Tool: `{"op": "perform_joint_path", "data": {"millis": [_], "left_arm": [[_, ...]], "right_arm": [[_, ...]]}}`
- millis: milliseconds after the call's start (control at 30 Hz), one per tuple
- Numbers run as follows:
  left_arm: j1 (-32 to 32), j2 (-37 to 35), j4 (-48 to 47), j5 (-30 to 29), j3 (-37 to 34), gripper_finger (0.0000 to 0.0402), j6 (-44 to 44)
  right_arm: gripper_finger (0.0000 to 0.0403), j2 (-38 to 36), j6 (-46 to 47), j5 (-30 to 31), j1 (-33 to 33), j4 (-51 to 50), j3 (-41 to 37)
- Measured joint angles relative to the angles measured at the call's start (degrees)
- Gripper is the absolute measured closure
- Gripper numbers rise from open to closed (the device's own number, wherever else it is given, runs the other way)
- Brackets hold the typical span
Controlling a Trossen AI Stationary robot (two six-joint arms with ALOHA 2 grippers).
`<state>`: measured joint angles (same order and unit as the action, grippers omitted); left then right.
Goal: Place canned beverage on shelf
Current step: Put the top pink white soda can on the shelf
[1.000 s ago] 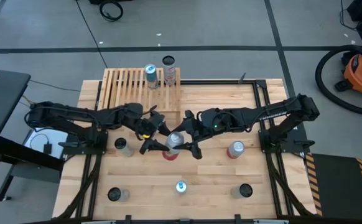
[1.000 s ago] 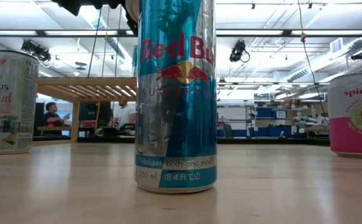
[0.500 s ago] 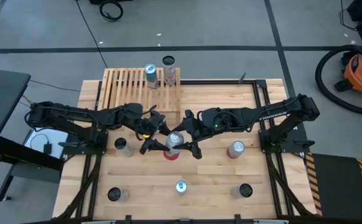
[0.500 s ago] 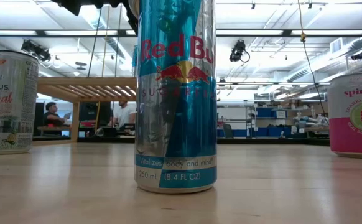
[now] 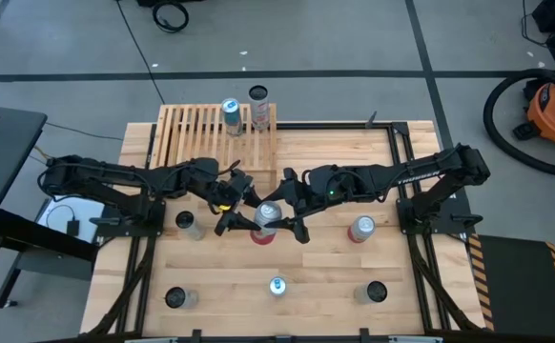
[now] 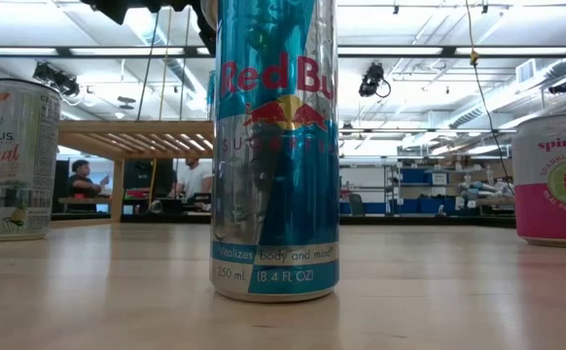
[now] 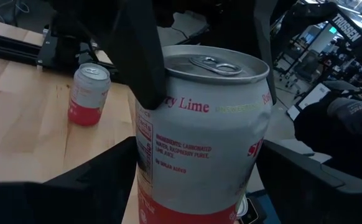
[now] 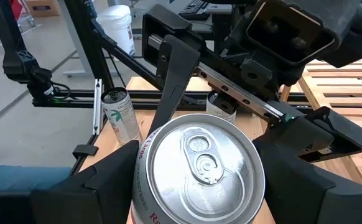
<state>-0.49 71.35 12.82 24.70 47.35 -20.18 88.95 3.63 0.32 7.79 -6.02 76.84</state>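
Canned beverage first: the white aluminium can with a red base (image 7: 199, 143) stands upright between both my pairs of jaws, about mid-table (image 5: 330, 272). My right jaws pinch its upper part. My left jaws flank its lower sides, and I cannot tell whether they press. To do this well, I judge only one pair should carry it, level and lifted clear, to the pale slatted wooden shelf (image 5: 196, 143) beyond my jaws. Its label reads "…ry Lime". A slim blue-and-silver can (image 6: 275, 146) nearer than my jaws says "Red Bull", "250 mL (8.4 FL OZ)".
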Motion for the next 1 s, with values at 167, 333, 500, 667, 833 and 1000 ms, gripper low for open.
{"op": "perform_joint_path", "data": {"millis": [167,333,500,667,833,1000], "left_arm": [[-0.16,0.00,-0.42,-3.95,0.00,0.0085,-0.20],[-0.37,-0.04,-0.57,-3.74,0.00,0.0085,-0.16],[-0.73,-0.04,-0.59,-3.51,0.02,0.0085,1.87],[-0.62,0.01,-0.47,-2.32,0.04,0.0085,2.70],[-0.59,0.04,-0.20,-1.29,0.09,0.0085,2.84],[-0.31,0.04,-0.17,-0.92,0.09,0.0089,2.90]], "right_arm": [[0.0111,0.00,-0.61,0.13,-0.07,-0.42,0.00],[0.0111,0.00,-0.50,0.46,-0.11,-0.42,0.00],[0.0111,0.00,-0.60,0.44,-0.11,-0.10,0.00],[0.0111,0.00,-1.00,0.43,-0.11,0.32,0.00],[0.0111,0.00,-0.96,0.09,-0.11,0.44,0.00],[0.0111,0.00,-1.02,0.09,-0.11,0.39,0.00]]}}
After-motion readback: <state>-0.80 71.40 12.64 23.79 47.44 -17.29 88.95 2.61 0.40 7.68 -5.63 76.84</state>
